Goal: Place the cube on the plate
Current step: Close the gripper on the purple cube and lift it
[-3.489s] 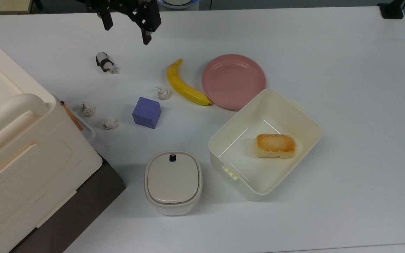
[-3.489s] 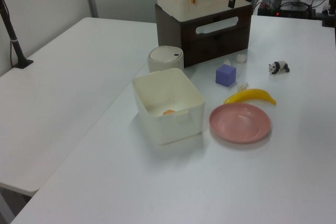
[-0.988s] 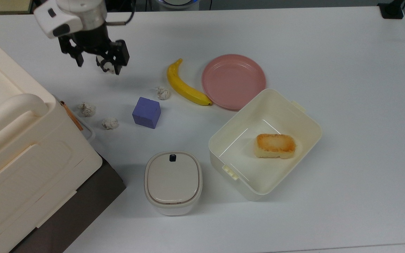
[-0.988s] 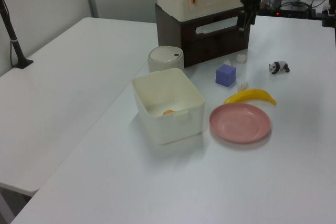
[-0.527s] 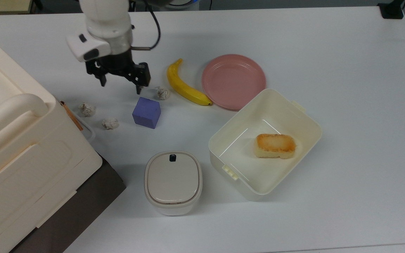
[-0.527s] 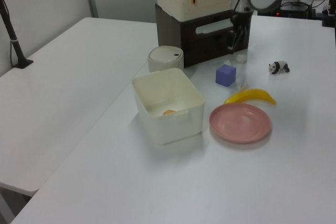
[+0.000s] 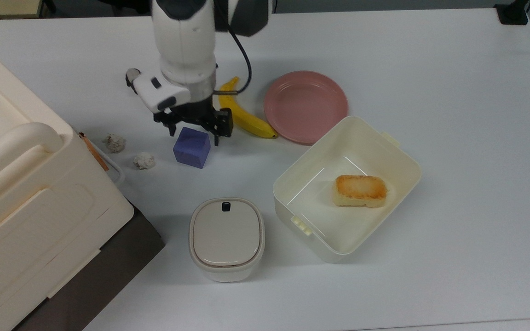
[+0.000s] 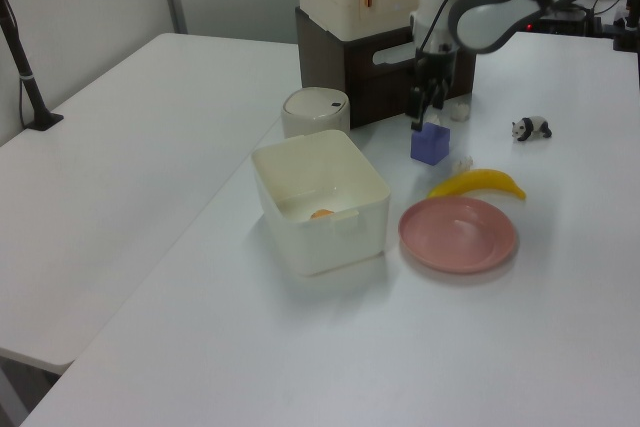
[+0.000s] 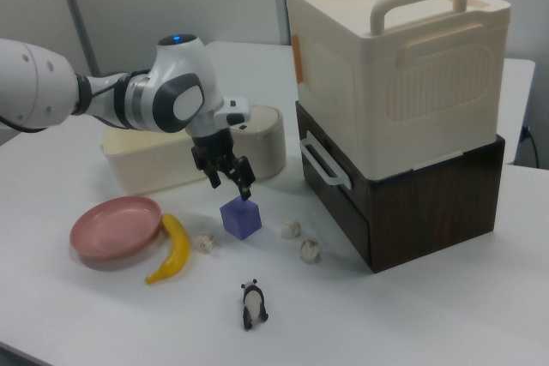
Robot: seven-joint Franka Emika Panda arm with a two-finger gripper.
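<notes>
Fingers [image 7: 193,130] spread wide just above the cube [image 7: 192,147]; no readable labels.

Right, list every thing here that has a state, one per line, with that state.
gripper: jaws open, above the cube, holding nothing
cube: on the table, not gripped
plate: empty
cream container: open, a piece of bread inside
small lidded bin: lid shut
banana: unpeeled, lying beside the plate
</notes>
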